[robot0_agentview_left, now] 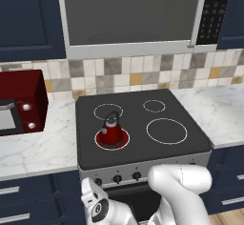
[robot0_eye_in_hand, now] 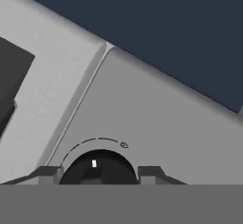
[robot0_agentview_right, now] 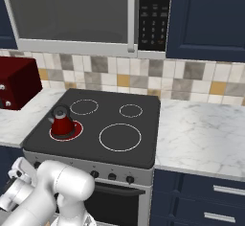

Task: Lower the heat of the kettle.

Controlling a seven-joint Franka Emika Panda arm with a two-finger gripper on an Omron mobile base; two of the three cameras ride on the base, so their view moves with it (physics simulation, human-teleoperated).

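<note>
Tool [robot0_eye_in_hand: 98,173] sat close against the stove's grey front panel [robot0_eye_in_hand: 156,118], one fingertip [robot0_eye_in_hand: 47,173] at 9 o'clock and the other at 3 o'clock of a dark knob [robot0_eye_in_hand: 97,168], straddling it; contact with the knob could not be judged. Knob's white mark pointed to 12 o'clock. Kettle [robot0_agentview_left: 111,131] stood upright on the stove's [robot0_agentview_left: 138,124] red-ringed front-left burner [robot0_agentview_left: 112,139], at 9 o'clock from the large burner [robot0_agentview_left: 166,130]. Microwave [robot0_agentview_left: 19,107] on tabletop [robot0_agentview_left: 38,143], 9 o'clock of stove.
</note>
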